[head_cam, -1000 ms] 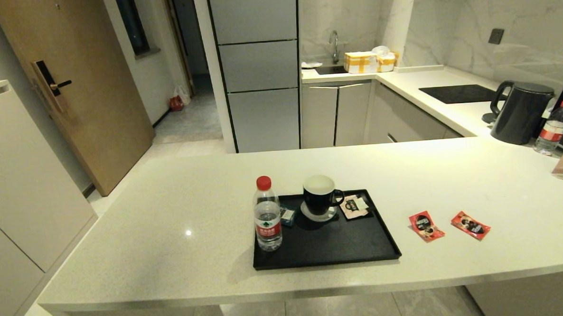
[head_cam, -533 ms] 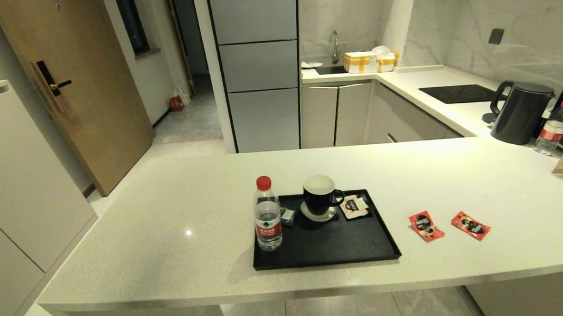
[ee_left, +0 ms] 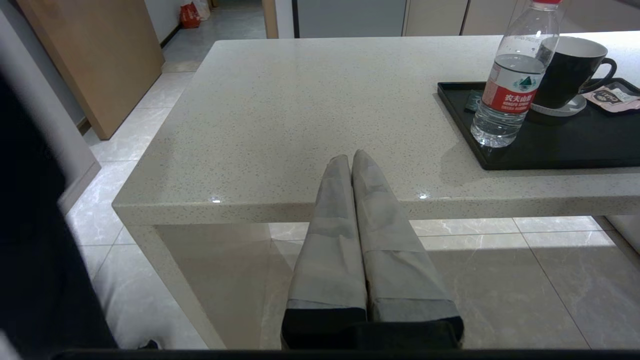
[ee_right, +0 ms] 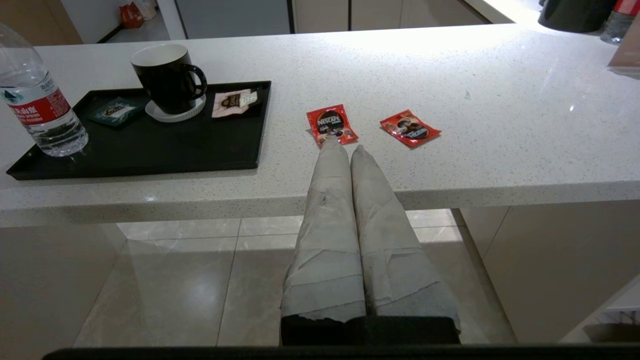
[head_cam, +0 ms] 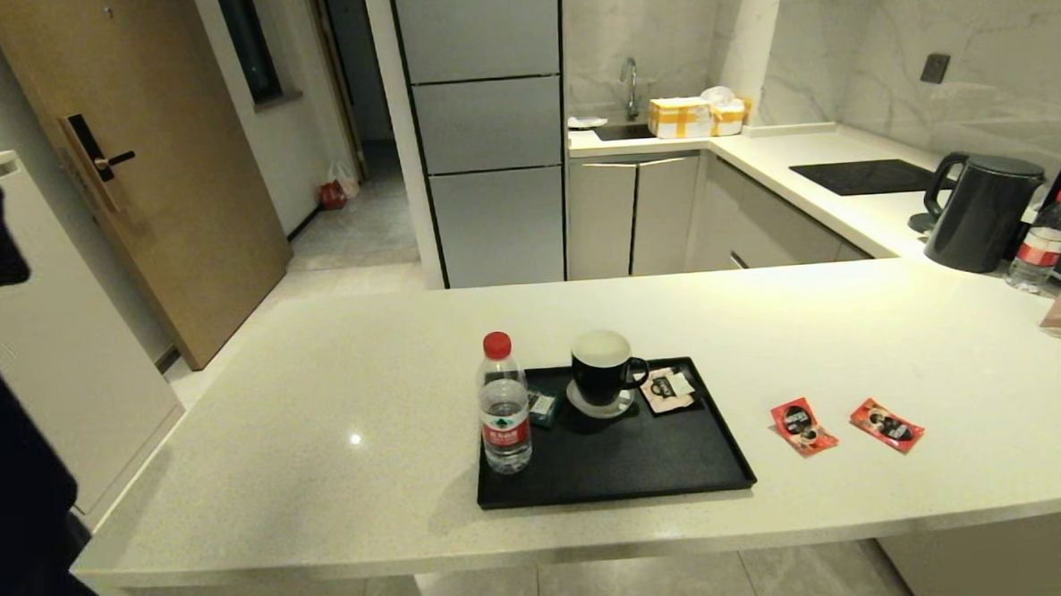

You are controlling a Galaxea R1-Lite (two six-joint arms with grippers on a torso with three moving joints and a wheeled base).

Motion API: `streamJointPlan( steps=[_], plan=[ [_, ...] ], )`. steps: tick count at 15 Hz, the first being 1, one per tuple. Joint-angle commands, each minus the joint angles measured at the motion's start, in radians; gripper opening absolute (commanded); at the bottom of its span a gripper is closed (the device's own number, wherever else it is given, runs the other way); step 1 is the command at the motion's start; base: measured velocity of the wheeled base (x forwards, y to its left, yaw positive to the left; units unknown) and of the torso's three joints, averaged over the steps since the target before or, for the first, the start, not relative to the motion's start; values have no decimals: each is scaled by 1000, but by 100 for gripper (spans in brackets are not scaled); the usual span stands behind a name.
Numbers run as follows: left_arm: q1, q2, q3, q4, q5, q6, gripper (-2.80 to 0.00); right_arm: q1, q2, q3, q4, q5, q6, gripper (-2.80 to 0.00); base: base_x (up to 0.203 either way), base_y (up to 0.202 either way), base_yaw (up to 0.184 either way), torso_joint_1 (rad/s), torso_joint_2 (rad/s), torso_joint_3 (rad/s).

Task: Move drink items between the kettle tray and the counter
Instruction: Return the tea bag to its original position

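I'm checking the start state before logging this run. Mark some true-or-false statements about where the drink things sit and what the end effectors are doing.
1. Both red sachets lie on the counter, outside the kettle tray. True.
2. The mug stands on the bare counter. False: it sits on a saucer on the tray.
3. The water bottle stands upright on the tray. True.
4. The right end effector grips a red sachet. False: it is shut and empty, held off the counter's near edge.
5. The left end effector is open. False: shut.
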Motion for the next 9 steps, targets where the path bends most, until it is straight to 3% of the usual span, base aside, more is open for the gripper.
streamJointPlan(
  steps=[1,9],
  plan=[
    [0,0,0,0,0,0,-280,0,0,0,0,0,0,-280,0,0,0,0,0,0],
    [0,0,1,0,0,0,-280,0,0,0,0,0,0,-280,0,0,0,0,0,0]
  ],
)
